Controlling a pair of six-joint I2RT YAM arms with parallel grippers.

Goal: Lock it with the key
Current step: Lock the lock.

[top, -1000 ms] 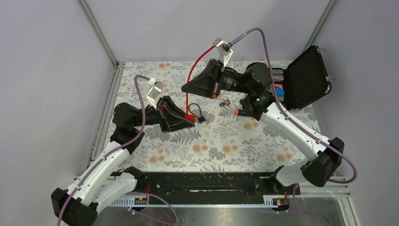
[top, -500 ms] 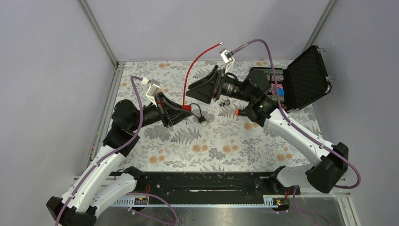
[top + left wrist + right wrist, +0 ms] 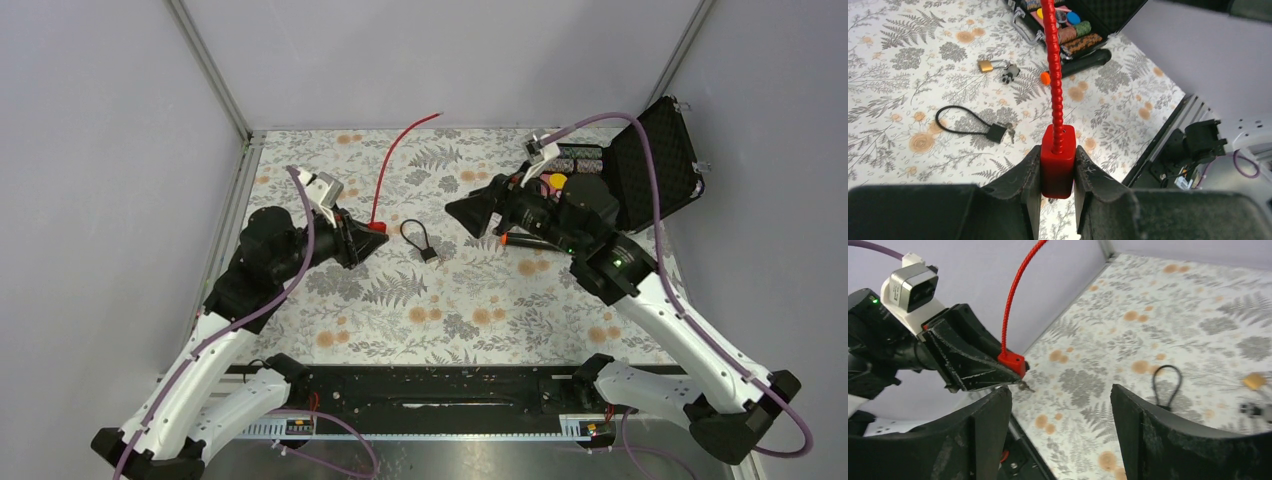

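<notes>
My left gripper (image 3: 370, 233) (image 3: 1058, 152) is shut on the red lock block (image 3: 1058, 170), squeezing it from both sides. Its red cable (image 3: 396, 158) (image 3: 1054, 75) (image 3: 1015, 295) rises from the block, and the free end sticks out in the air. A small key (image 3: 1025, 386) pokes out under the block. The key cluster (image 3: 1008, 74) lies on the mat beside a brass piece (image 3: 984, 65); the top view hides it under my right arm. My right gripper (image 3: 458, 212) (image 3: 1060, 392) is open and holds nothing. It hangs over the mat right of the left gripper and faces it.
A black cable loop with a small black block (image 3: 414, 238) (image 3: 996, 133) (image 3: 1166, 385) lies on the mat between the grippers. An open black case (image 3: 655, 165) (image 3: 1088, 20) with coloured items stands at the far right. A black pen with an orange tip (image 3: 1083, 62) lies before it.
My right gripper opened, let go of the red cable's far end and drew back to the right. The cable sprang out straighter. My left gripper drew slightly left with the block.
</notes>
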